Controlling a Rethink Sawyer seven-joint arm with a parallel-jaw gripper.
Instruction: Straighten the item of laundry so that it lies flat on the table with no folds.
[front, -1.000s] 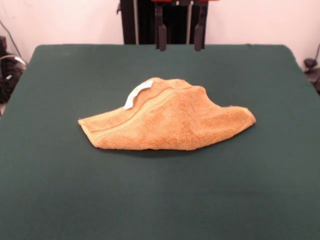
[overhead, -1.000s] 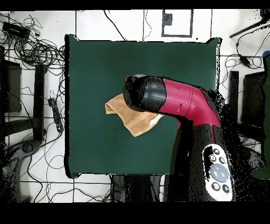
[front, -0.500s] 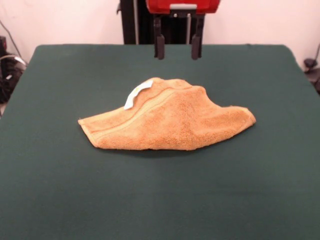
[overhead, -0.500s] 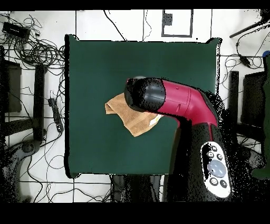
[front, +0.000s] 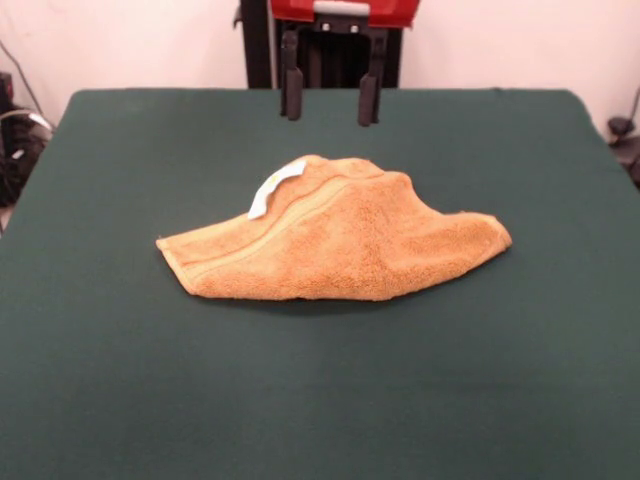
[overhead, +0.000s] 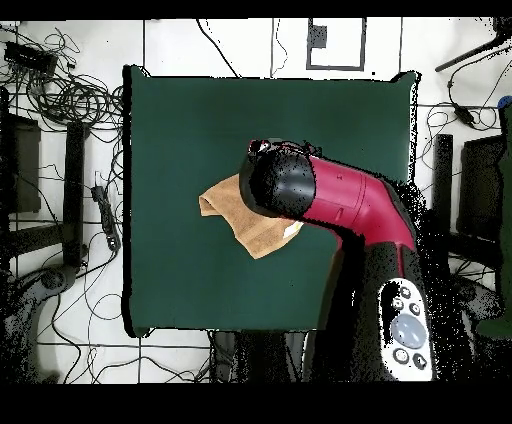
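The orange-tan towel (front: 335, 240) lies folded over in a humped, roughly triangular heap at the middle of the green table (front: 120, 380). Its white tag (front: 272, 188) sticks up at the far left of the fold, beside a woven border band. My gripper (front: 327, 98) hangs open and empty above the table, high over the towel, with its two dark fingers (front: 293, 92) pointing down. In the overhead view the red arm (overhead: 340, 195) covers the gripper and part of the towel (overhead: 232, 205).
The robot's black pedestal (front: 258, 40) stands at the table's far edge. Cables and stands (overhead: 60, 100) lie on the floor around the table (overhead: 200, 110).
The gripper has moved lower and to the left in the front view, still open. The towel has not moved.
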